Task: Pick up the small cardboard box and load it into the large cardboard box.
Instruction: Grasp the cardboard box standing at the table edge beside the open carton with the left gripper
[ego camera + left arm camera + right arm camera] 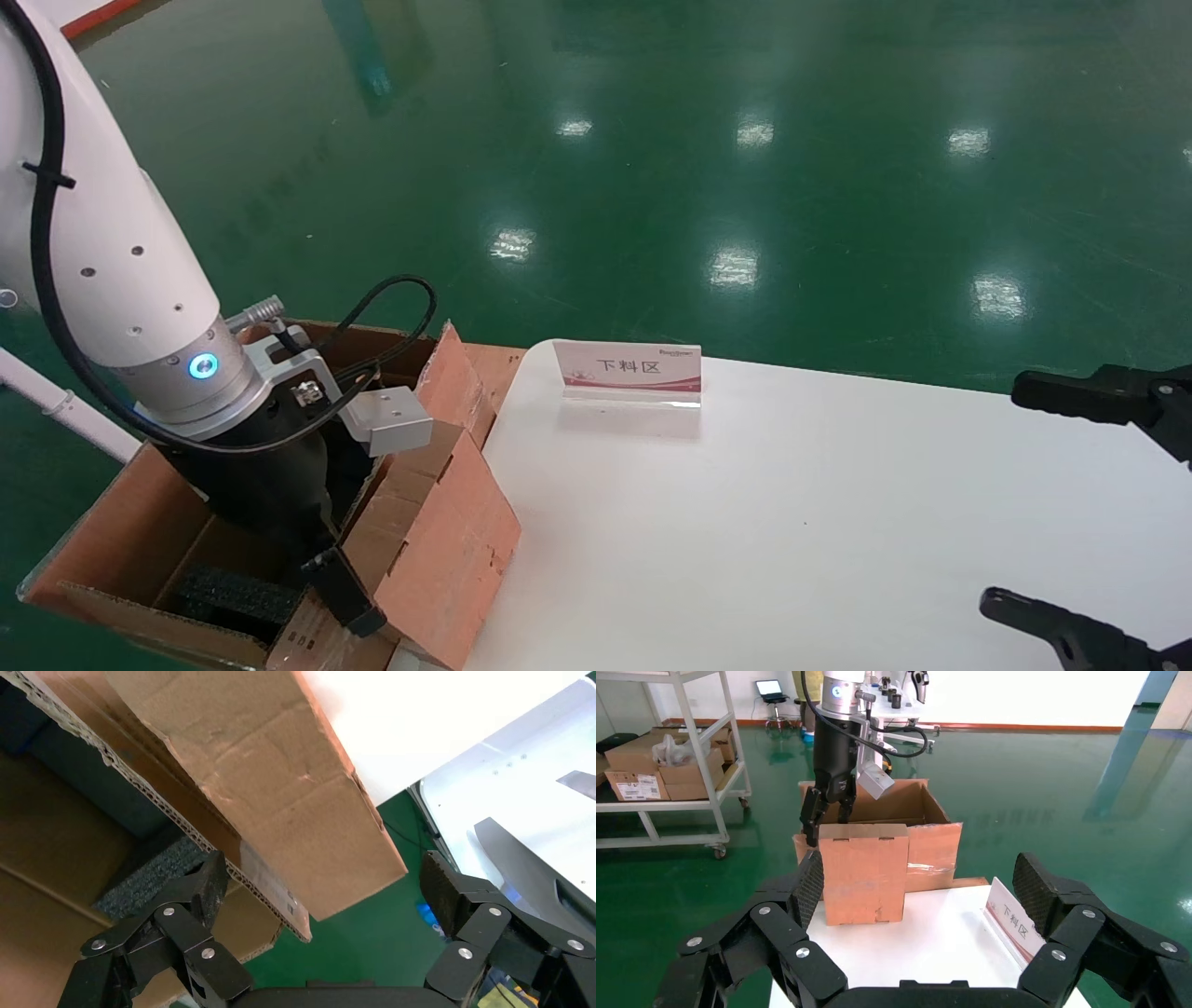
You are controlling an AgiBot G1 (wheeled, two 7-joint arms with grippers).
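Dark grey characters "下料区" on a white desk sign (628,367) at the table's (792,522) far edge

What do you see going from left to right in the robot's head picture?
Large brown cardboard box with the left claw at it → reddish small cardboard box → white table with pink-and-white sign → black right claw.

Factory or warehouse floor: glossy green epoxy floor (652,140), white metal rack (680,762) stacked with cartons (638,766), white worktable (838,522) with a sign (629,366) reading 下料区.
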